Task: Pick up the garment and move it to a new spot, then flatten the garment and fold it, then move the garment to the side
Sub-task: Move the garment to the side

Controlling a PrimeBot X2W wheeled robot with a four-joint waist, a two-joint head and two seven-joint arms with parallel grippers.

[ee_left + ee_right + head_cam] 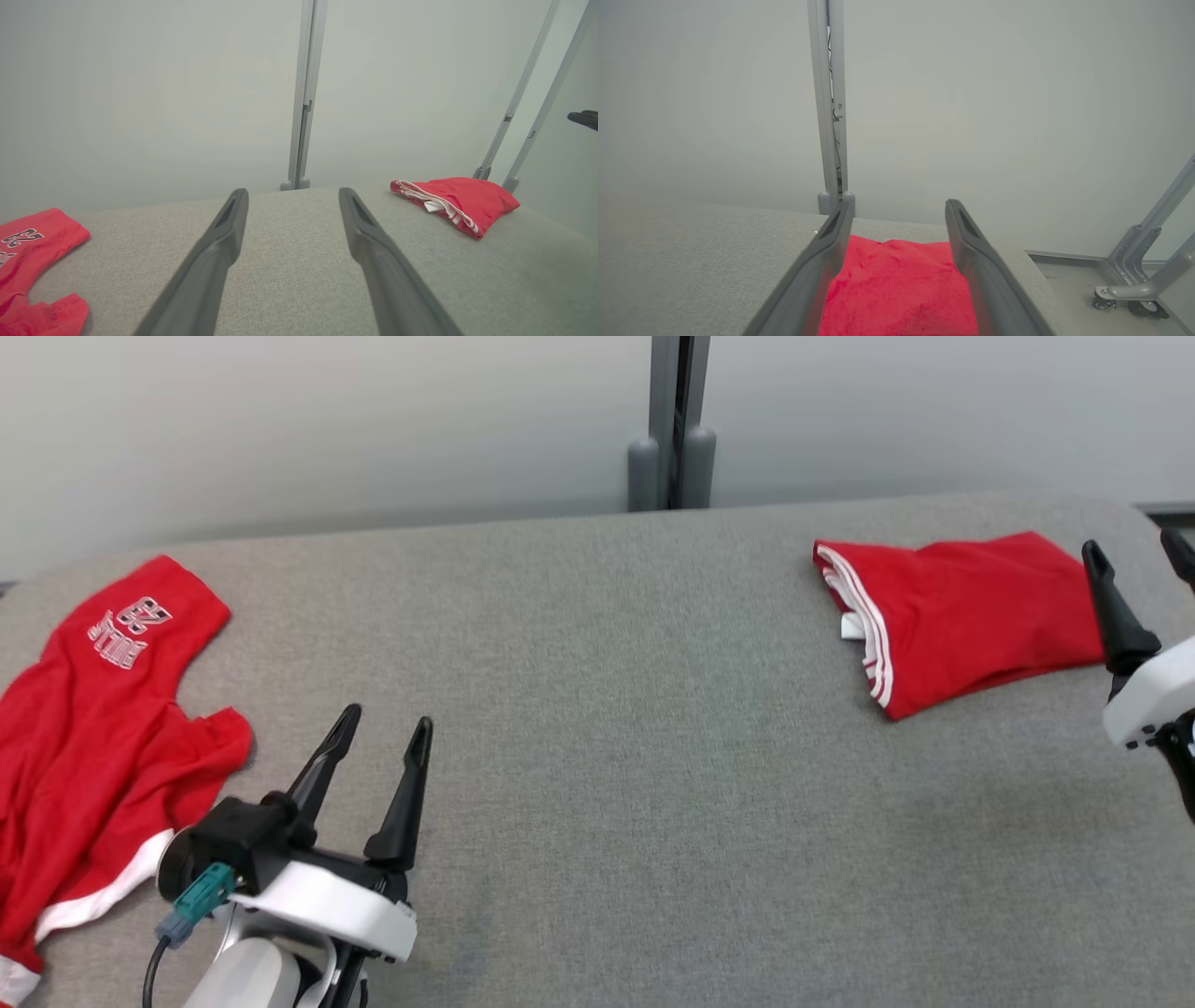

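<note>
On the far right side of the grey table (pixel 607 709) lies the folded red garment (pixel 971 616), with white stripes along one edge. It is a neat, flat bundle close to the table's right end. My right claw (pixel 1131 546) is just beside it, at its right edge, and its two fingers are spread wide apart. From my right wrist I look down on the folded red garment (pixel 896 289) lying between and below my fingers. I am not pinching it, and I cannot tell if a finger touches it. My left claw (pixel 387 717) hangs over a bare part of the table on the left, spread wide too, with nothing in it. Just beside it, at the table's left end, lies a red jersey (pixel 84 737) with the number 23 on it, all crumpled and not folded. I think I am at the very last step: the garment looks folded and set down at the side. Next, I think my right claw should lift up and draw back slowly and straight. Cloth is soft, and a finger could catch it and pull the fold open. The crumpled jersey may come after, but I cannot be sure.
</note>
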